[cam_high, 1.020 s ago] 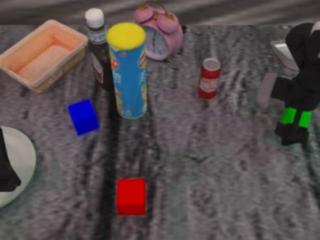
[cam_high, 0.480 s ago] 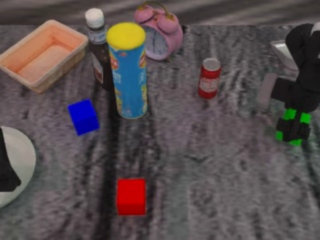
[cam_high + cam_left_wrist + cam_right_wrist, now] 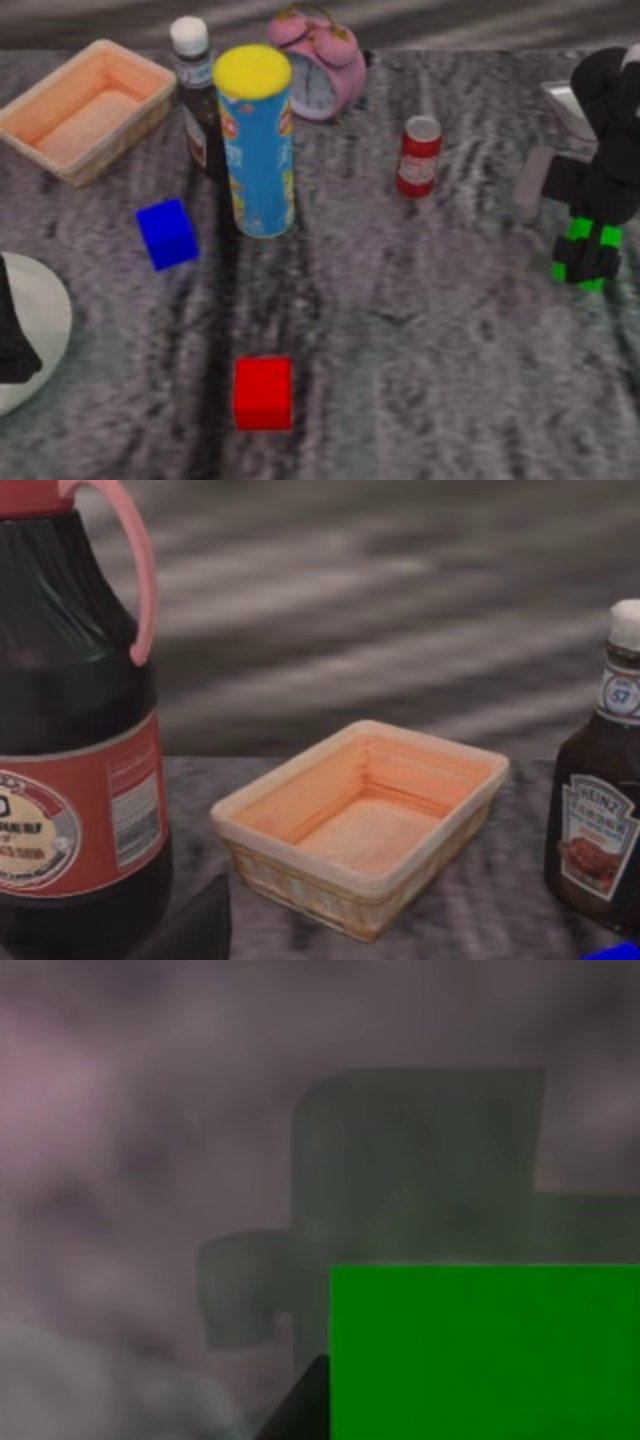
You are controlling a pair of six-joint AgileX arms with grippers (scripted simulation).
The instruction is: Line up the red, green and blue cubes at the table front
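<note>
Three cubes: green cube [image 3: 585, 255] at table [image 3: 450, 330] right edge, clamped in our right gripper [image 3: 585, 258]; red cube [image 3: 263, 393] front-centre; blue cube [image 3: 167, 233] mid-left. Left gripper [image 3: 15, 345] parked at left edge, fingers can't tell.

Readable only in the left wrist view: "HEINZ" in white letters on the dark front label of the sauce bottle [image 3: 597, 810], with "57" on the small neck label above it. On the big dark jug [image 3: 75, 730], a red label with a white panel of fine print and a round emblem, too small and cut off to read. On the tall blue canister [image 3: 257, 145] and the red soda can [image 3: 419, 156] in the top view, printed labels too blurred to make out.
</note>
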